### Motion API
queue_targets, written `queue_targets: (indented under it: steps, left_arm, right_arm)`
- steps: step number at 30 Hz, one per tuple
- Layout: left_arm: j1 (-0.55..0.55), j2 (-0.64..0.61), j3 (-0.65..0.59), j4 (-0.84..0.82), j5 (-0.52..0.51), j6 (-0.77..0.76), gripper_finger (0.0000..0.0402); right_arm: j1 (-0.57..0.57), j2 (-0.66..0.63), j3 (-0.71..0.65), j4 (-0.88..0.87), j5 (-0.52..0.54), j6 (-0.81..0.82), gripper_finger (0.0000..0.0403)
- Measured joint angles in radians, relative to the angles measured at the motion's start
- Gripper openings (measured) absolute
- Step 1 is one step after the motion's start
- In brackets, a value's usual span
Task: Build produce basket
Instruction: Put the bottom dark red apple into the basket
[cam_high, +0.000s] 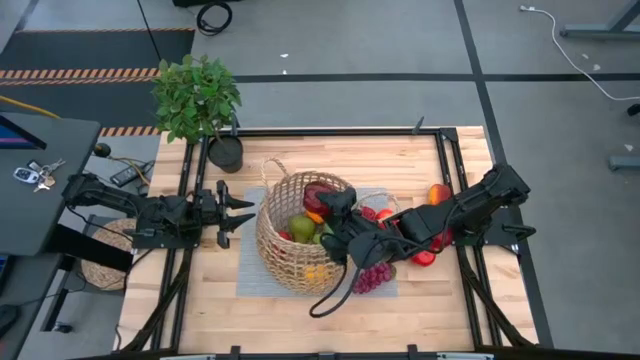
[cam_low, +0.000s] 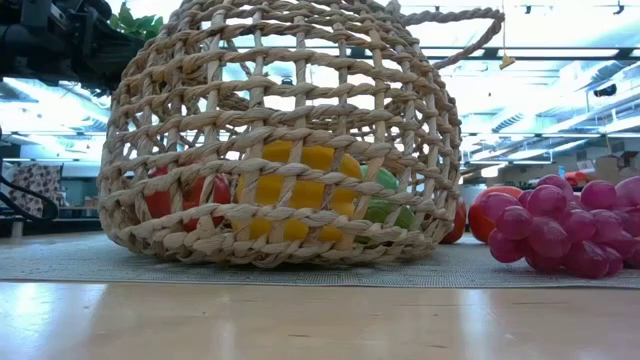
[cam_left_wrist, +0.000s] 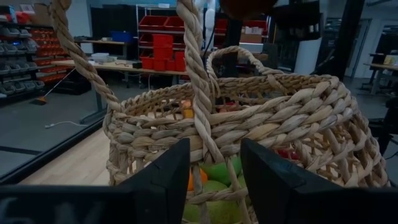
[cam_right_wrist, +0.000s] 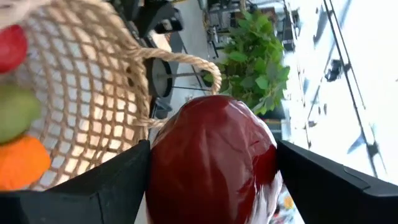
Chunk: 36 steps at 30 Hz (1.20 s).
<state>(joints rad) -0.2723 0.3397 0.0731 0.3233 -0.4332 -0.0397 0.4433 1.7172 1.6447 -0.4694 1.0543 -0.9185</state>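
Large round tan wicker basket (cam_high: 297, 232) on a grey mat (cam_high: 250, 275) at table centre, fruit inside; purple grape bunch (cam_high: 372, 276) just right of it on the mat; leafy potted plant (cam_high: 198, 98) behind-left; left gripper (cam_high: 232, 213) left of basket; right gripper (cam_high: 333, 203) over its rim.

A tan open-weave basket (cam_high: 290, 235), a glossy dark-red pepper (cam_right_wrist: 211, 162), purple grapes (cam_low: 570, 225) and a pale wooden worktop (cam_high: 420, 165) are seen.
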Motion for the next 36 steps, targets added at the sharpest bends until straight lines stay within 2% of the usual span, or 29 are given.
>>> queue_targets:
  steps: [7, 14, 21, 26, 36]
  left_arm:
    - [0.000, 0.000, 0.000, 0.000, 0.000, 0.000, 0.0145]
    - [0.000, 0.000, 0.000, 0.000, 0.000, 0.000, 0.0149]
    - [0.000, 0.000, 0.000, 0.000, 0.000, 0.000, 0.0150]
    - [0.000, 0.000, 0.000, 0.000, 0.000, 0.000, 0.0151]
    - [0.000, 0.000, 0.000, 0.000, 0.000, 0.000, 0.0149]
  right_arm:
    - [0.015, 0.000, 0.000, -0.008, -0.033, 0.042, 0.0346]
    - [0.010, 0.000, 0.000, -0.069, -0.148, 0.213, 0.0346]
    - [-0.040, 0.000, 0.000, -0.118, -0.348, 0.391, 0.0346]
    - [-0.089, 0.000, 0.000, -0.115, -0.456, 0.456, 0.0346]
    - [-0.140, 0.000, 0.000, -0.088, -0.498, 0.463, 0.0346]
